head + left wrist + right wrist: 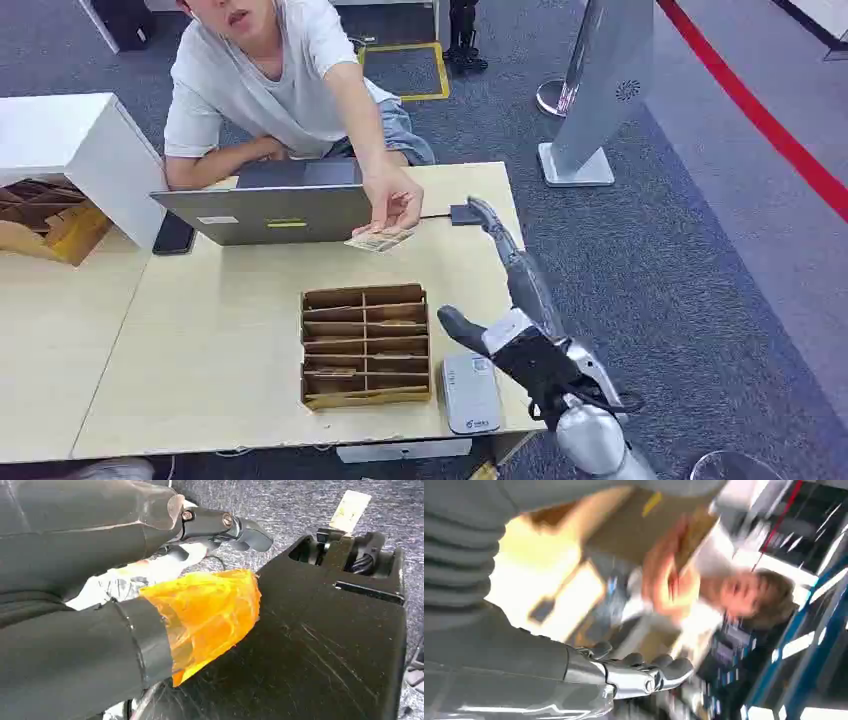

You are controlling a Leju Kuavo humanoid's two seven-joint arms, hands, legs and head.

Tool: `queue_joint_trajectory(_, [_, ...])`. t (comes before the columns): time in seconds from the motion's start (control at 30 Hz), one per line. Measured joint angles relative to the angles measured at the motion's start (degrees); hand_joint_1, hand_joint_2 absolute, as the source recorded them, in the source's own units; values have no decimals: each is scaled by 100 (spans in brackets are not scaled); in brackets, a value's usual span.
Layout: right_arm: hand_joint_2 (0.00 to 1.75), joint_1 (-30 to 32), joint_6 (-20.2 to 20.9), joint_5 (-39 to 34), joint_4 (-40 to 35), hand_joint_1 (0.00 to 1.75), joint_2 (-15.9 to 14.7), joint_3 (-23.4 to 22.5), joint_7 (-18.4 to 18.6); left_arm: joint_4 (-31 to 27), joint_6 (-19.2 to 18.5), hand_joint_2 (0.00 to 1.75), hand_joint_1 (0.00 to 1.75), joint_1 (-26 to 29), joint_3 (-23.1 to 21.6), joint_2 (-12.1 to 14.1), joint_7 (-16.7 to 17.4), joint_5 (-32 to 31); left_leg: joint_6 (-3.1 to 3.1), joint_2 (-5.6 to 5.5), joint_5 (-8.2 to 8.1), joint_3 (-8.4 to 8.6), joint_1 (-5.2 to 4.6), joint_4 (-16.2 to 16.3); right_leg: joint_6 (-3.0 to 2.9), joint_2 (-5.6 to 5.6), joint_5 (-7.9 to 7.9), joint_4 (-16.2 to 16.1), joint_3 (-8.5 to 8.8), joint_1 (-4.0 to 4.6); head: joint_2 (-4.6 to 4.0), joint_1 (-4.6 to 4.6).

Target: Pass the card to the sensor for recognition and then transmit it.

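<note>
**Card in the person's hand at the far side of the counter**

A pale wooden counter stands on grey carpet, with a red barrier belt running toward 4 o'clock at the right. At the middle of the counter sits a brown cardboard divider tray, and just beside it at 3 o'clock lies a small grey card reader. At 11 o'clock from the tray stands an open grey laptop, a black phone beside its left corner.

A person in a white shirt sits behind the laptop and reaches forward; the person's hand holds the card low over the counter, at 12 o'clock from the tray.

The right robot hand is stretched out toward the card with its fingers extended and spread wide, holding nothing, its tips near the person's hand but apart from it. In the left wrist view, the left robot hand hangs with nothing in it; whether it is wide or narrow I cannot tell.
</note>
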Motion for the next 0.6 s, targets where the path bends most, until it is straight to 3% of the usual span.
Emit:
queue_joint_trajectory(0.3, [175, -409, -1072, 2438, 61, 0, -22, 402, 599, 0, 57, 0, 0, 10, 0, -9, 50, -26, 0, -1, 0, -1, 0, 0, 0, -1, 0, 0, 0, 0, 0, 0])
queue_joint_trajectory(0.43, [175, -502, -1581, 3948, 205, 0, -35, 547, 973, 0, 59, 0, 0, 10, 0, -9, 50, -61, 0, -1, 0, 0, 0, 0, 0, -1, 0, 0, 0, 0, 0, 0])
queue_joint_trajectory(0.6, [175, -560, -1713, 4424, 385, 0, -42, 650, 1096, 0, 59, 0, 0, 10, 0, -9, 50, -66, 0, -1, 0, 0, 0, 0, 0, -1, 0, 0, 0, 0, 0, 0])
